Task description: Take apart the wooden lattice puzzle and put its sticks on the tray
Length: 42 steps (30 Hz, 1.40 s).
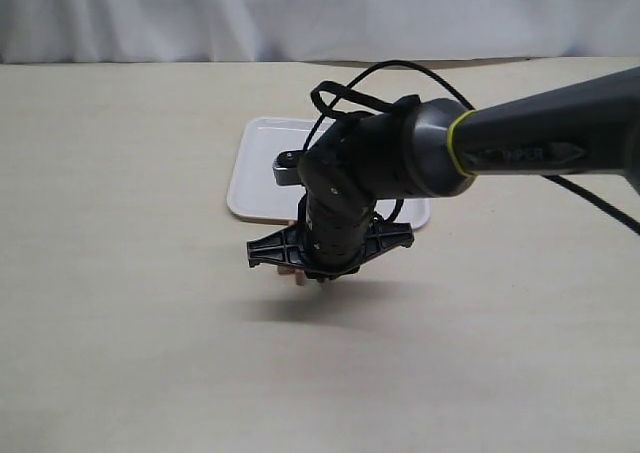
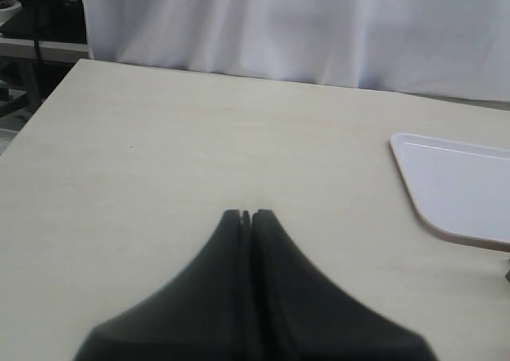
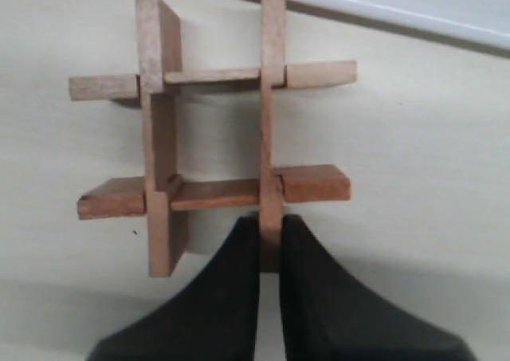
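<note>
Just beside the tray, on or barely above the worktop, we see the wooden lattice puzzle with all four sticks interlocked. Our right fingers are clamped on the end of one stick. Our left fingers are pressed together above the worktop, apart from the tray.

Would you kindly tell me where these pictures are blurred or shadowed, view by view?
Exterior view: even lighting, with a soft shadow on the table under the right gripper. Left wrist view: the left gripper is out of focus, while the tray is sharper. Right wrist view: the wooden lattice puzzle is fairly sharp and casts faint shadows; the gripper's edges blur.
</note>
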Tool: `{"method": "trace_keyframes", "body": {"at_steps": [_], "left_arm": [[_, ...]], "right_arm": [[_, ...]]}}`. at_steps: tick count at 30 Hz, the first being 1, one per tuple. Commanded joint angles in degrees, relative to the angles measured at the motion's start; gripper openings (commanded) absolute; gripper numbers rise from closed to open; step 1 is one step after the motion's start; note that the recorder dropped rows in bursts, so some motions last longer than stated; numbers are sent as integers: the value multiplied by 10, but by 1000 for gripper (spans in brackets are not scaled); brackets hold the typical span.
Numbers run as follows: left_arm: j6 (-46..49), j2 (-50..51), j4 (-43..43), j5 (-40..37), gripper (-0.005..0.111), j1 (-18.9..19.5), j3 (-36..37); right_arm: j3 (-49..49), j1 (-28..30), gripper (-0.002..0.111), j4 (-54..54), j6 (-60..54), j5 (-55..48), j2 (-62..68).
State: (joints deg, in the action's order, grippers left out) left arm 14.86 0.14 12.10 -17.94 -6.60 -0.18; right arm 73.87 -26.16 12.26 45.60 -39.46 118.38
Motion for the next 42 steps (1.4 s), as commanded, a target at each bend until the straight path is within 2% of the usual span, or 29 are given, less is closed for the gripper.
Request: {"method": "trace_keyframes", "body": {"at_steps": [1, 5, 13, 23, 33, 42], "left_arm": [[3, -1, 1, 5, 0, 6, 2], [3, -1, 1, 5, 0, 6, 2], [3, -1, 1, 5, 0, 6, 2], [3, -1, 1, 5, 0, 6, 2], [3, -1, 1, 5, 0, 6, 2], [3, -1, 1, 5, 0, 6, 2]], "right_arm": [[1, 1, 5, 7, 1, -1, -26], [1, 1, 5, 12, -8, -7, -52], [1, 1, 5, 99, -15, -3, -85], [26, 17, 5, 161, -82, 20, -102], [34, 109, 5, 191, -131, 117, -74], [34, 121, 5, 208, -136, 222, 12]]}}
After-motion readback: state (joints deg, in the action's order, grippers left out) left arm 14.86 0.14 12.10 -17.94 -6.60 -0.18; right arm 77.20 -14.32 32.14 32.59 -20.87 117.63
